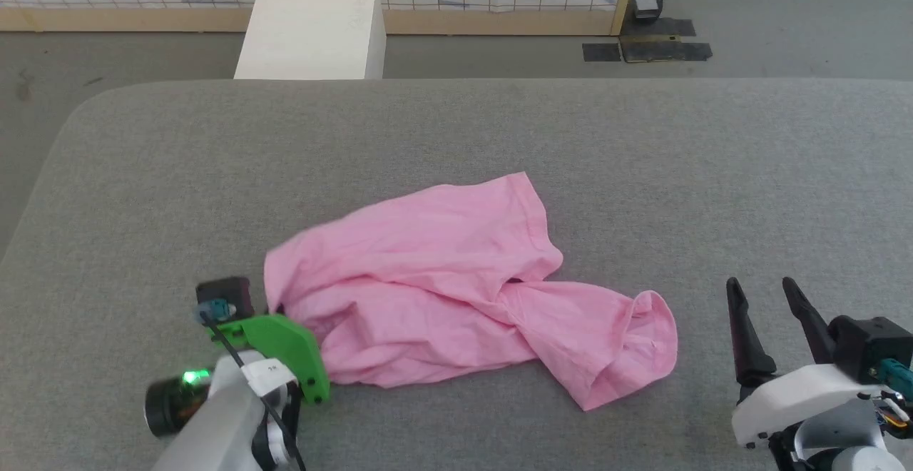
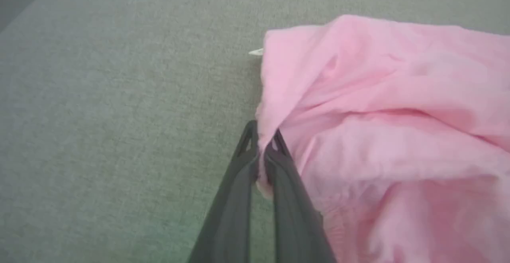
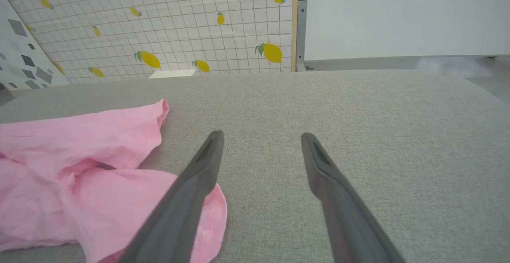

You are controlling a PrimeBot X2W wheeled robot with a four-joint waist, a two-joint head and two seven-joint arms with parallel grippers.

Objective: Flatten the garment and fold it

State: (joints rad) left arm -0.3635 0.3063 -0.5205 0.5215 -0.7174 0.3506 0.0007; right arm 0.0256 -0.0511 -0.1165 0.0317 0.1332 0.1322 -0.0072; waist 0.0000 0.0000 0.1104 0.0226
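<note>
Garment (image 1: pixel 456 278) crumpled on grey surface (image 1: pixel 642 143). Left gripper (image 2: pixel 263 139) pinching near-left edge, likely to pull it flat. Right gripper (image 1: pixel 761 285) spread, near right, clear of cloth.

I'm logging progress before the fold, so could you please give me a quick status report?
Left gripper shut on garment edge. Right gripper open, apart from it. Garment crumpled on grey surface, not yet flat. Nothing seen blocking.
</note>
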